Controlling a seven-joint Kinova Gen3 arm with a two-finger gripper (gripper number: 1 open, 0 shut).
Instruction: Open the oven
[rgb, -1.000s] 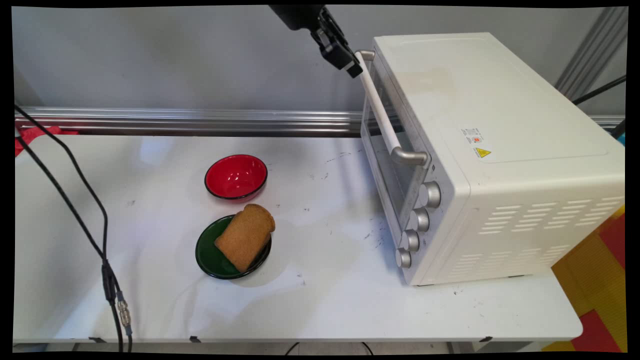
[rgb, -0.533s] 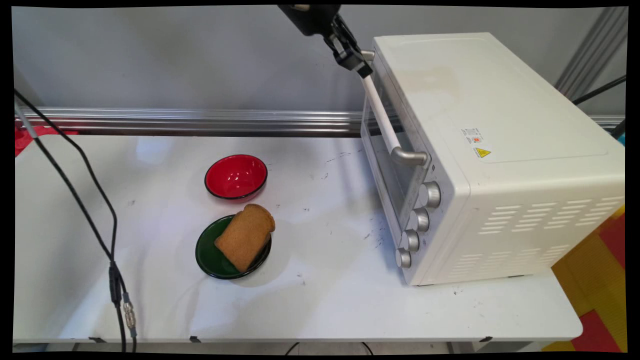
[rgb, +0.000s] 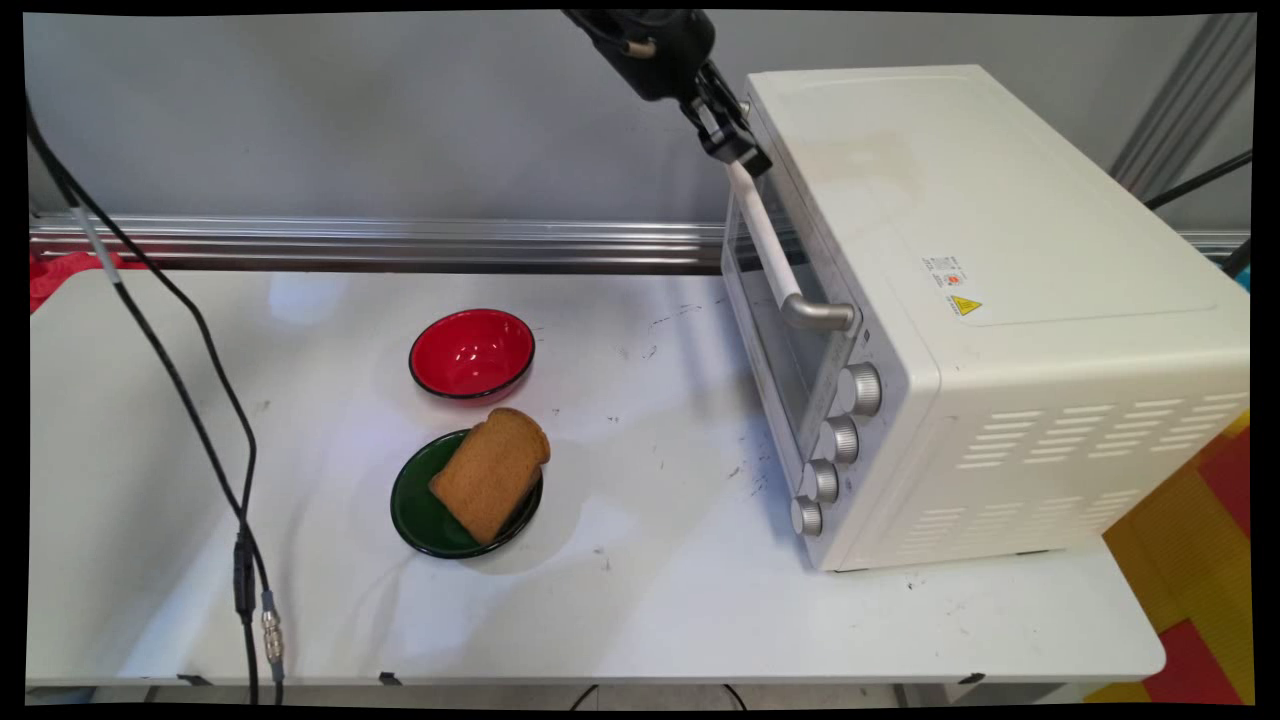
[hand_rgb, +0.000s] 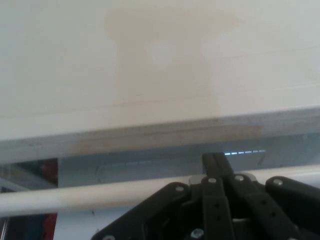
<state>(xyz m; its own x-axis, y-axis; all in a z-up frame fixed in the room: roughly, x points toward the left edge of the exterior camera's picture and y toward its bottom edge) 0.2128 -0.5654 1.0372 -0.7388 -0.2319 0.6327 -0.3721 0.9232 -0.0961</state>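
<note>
My gripper (rgb: 748, 160) is at the far, upper end of the white oven's (rgb: 980, 300) door handle (rgb: 770, 240), right against the top front edge. In the hand view its two fingers sit pressed together, shut, and the gripper (hand_rgb: 214, 159) tip reaches just past the white handle bar (hand_rgb: 100, 192), which crosses the picture behind the linkage. Above it is the oven's cream top panel (hand_rgb: 160, 65). The glass door looks closed. I cannot tell whether the fingers touch the handle.
A red bowl (rgb: 472, 353) stands at mid-table, and a green plate (rgb: 420, 510) with a slice of toast (rgb: 490, 475) lies just in front of it. Black cables (rgb: 200, 400) hang at the left. Several knobs (rgb: 840, 438) line the oven's front. A metal rail (rgb: 380, 243) runs along the wall.
The gripper has moved right and slightly down, from beside the handle's far end to over it at the oven's top edge. The hanging cables swung to the right.
</note>
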